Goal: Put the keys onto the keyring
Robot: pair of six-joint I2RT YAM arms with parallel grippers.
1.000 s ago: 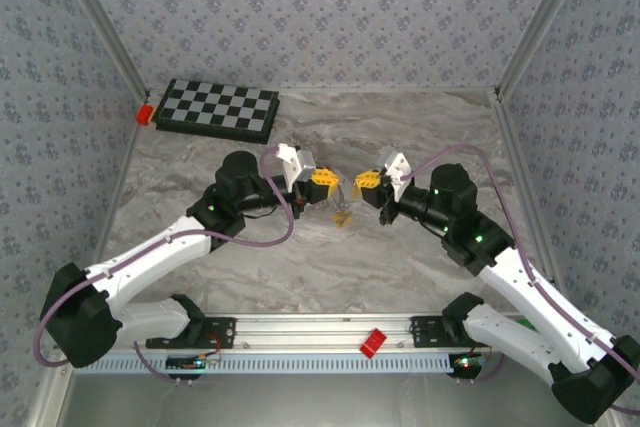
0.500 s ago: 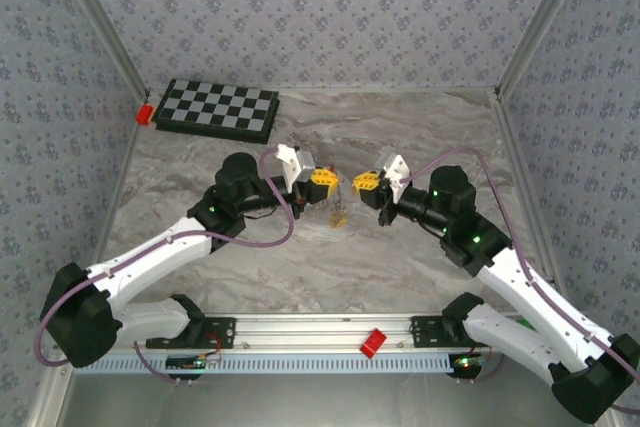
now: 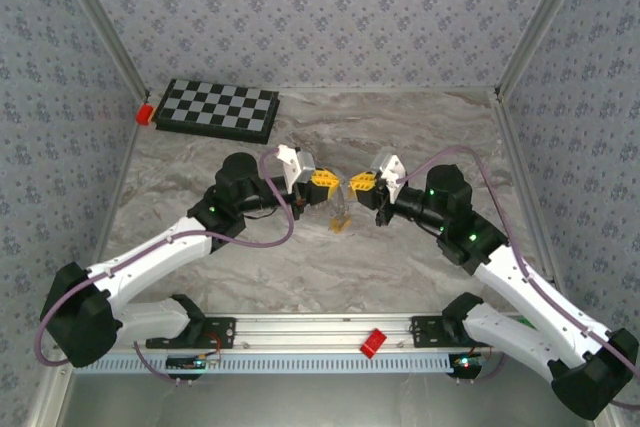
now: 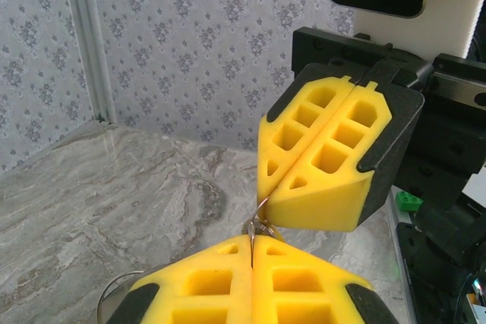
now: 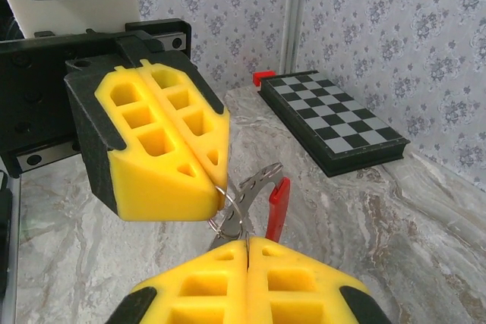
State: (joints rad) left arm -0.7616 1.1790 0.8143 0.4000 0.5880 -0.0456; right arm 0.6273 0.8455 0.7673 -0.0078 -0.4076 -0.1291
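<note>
Left gripper (image 3: 322,184) pinching keyring (image 5: 278,204), right gripper (image 3: 362,183) too

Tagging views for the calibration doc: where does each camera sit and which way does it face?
Top external: above and behind the bases, looking down at the table; both arms, checkerboard far left.
Left wrist: on the left arm, facing the right jaws; own shut jaws at bottom.
Right wrist: facing the left jaws and checkerboard; own shut jaws at bottom.
Shared: both wrist views show the keyring between the jaws.
</note>
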